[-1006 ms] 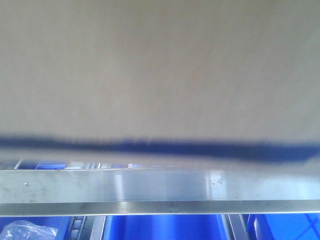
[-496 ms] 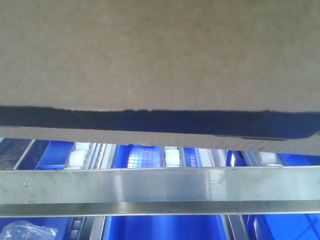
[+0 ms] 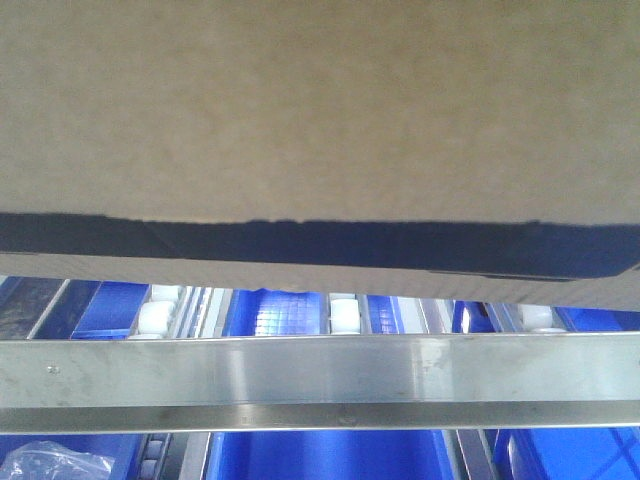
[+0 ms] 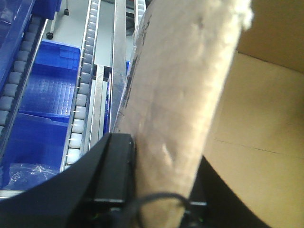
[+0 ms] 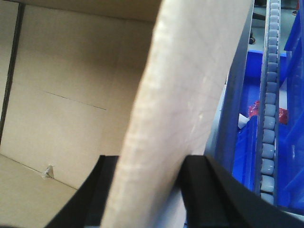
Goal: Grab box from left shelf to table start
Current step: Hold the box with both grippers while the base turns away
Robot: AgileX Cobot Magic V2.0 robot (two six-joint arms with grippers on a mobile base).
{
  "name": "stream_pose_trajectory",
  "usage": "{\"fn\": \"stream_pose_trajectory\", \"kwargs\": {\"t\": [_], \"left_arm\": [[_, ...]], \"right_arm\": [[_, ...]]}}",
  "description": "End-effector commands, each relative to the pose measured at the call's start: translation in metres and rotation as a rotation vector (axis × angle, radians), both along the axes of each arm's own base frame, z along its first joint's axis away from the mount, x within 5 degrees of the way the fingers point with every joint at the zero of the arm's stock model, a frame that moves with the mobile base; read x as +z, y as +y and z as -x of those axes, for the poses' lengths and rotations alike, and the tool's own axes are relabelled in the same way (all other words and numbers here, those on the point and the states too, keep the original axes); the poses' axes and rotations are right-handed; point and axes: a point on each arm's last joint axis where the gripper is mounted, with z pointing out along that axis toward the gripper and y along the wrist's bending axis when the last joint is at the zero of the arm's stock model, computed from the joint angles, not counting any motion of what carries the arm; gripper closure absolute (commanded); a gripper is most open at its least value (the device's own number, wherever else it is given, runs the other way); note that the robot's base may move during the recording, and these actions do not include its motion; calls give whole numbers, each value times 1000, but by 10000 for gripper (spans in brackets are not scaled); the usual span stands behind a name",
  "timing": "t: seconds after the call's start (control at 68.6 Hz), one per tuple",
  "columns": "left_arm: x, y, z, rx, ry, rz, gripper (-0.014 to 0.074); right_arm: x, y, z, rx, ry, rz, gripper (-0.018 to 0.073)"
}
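Box (image 3: 320,110) broadside along the shelf rail (image 3: 320,375) — left fingers (image 4: 114,168), right fingers (image 5: 198,190) clamped on its walls

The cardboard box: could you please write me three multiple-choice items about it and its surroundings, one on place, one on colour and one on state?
1. In the front view, where does the box sit relative to the shelf's silver rail?
A. Above it, with rollers showing between
B. Below it
C. Hidden behind it

2. What colour are the bins in the shelf?
A. Red
B. Green
C. Blue

3. How do the left tool and right tool stand?
A. Both open, clear of the box
B. Each shut on a box wall
C. Each gripping a bin

Answers: 1 A, tan cardboard fills the picture over the rail; 2 C, blue plastic shows below and behind the rail; 3 B, each wrist view shows black fingers on either side of a cardboard wall.
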Motion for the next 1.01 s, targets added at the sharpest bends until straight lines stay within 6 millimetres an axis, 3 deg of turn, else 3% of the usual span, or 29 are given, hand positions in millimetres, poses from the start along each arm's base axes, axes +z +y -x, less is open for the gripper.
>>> {"fn": "stream_pose_trajectory", "kwargs": {"t": [0.0, 0.992], "left_arm": [[19, -7, 10, -132, -146, 16, 689], [19, -7, 10, -132, -146, 16, 689]], "right_arm": [[24, -6, -6, -59, -223, 38, 497], [24, -6, -5, -59, -224, 38, 497]]}}
